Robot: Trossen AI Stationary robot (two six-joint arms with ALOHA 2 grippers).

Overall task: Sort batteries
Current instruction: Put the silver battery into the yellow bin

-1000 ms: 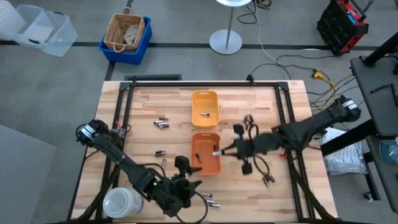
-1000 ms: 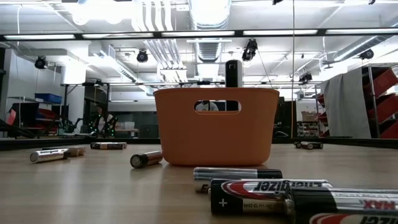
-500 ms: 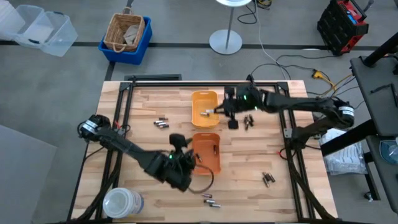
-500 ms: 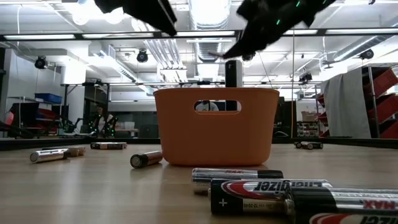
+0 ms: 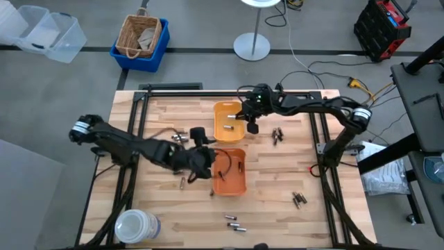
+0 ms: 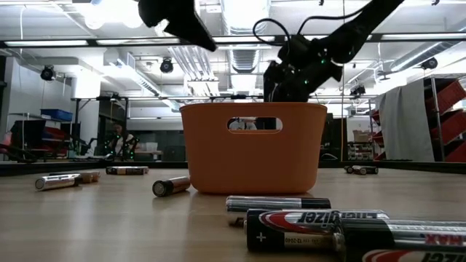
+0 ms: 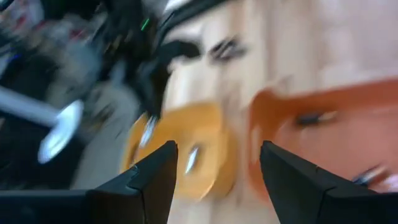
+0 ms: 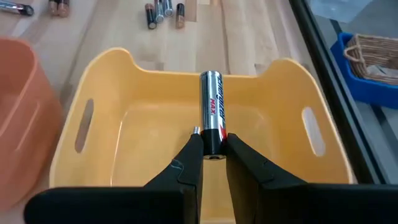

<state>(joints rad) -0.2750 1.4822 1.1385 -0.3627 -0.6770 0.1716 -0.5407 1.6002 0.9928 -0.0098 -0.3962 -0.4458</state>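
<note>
Table (image 5: 291, 229): a big wooden top with a dark frame around it.
Left arm: it reaches in from the left side of the table, and its left gripper (image 5: 201, 158) hangs just beside the left edge of the orange tray.
Left gripper fingers (image 7: 140, 183): spread wide apart with nothing between them.
Right arm: it comes from the right side and bends over the far end of the table; its right gripper (image 8: 210, 163) hangs over the yellow tray.
Right gripper fingers (image 8: 186, 165): squeezed onto one battery (image 8: 211, 121), which sticks out over the inside of the yellow tray.
Orange tray (image 5: 239, 184): in the middle of the table, nearer than the yellow one; some batteries lie in it.
Yellow tray (image 5: 220, 109): just past the orange tray, at the far middle of the table.
Loose batteries: a bunch (image 5: 180, 138) left of the yellow tray, some (image 5: 277, 134) to its right, a few (image 5: 299, 200) near the right edge, and some (image 5: 234, 223) at the near edge.
Close batteries (image 6: 320, 227): in the low view they lie on their sides right in front.
</note>
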